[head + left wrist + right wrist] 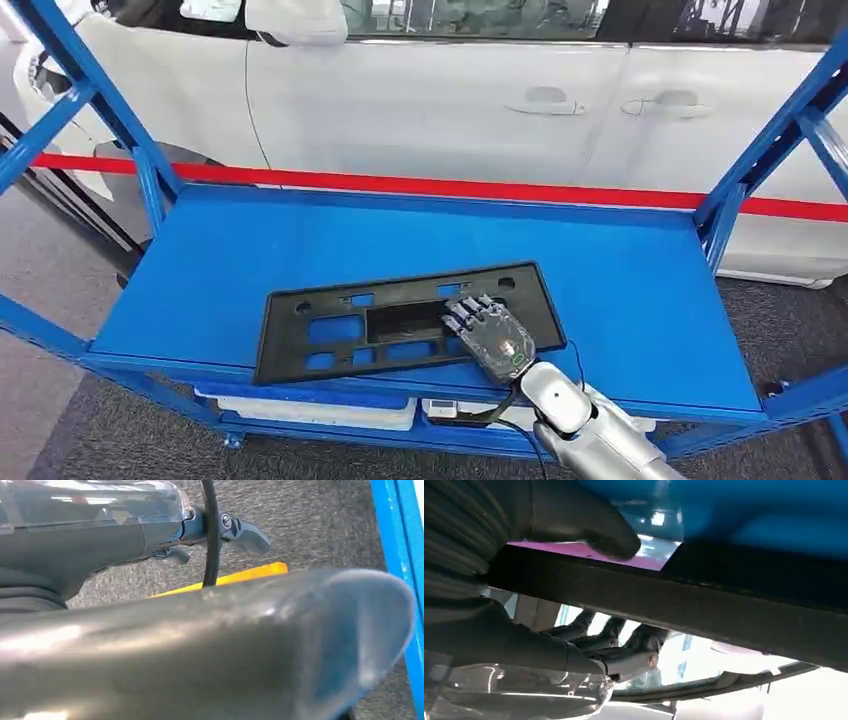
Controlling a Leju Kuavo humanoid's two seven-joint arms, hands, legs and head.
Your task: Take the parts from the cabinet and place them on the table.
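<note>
The right hand (492, 335) was closed around the near right edge of the black plastic part (400, 320), thumb under and fingers on top; the part lay flat on the blue shelf (640, 290), by its front edge; it was judged light, stiff and smooth; a grip on its rim was preferred; the left hand (210, 530) was open.

The right hand (524, 625) grips the black plastic part (704, 610): thumb on one face, dark fingers (624, 640) curled against the opposite face. Blue shelf surface (764, 515) lies beyond the part.
</note>
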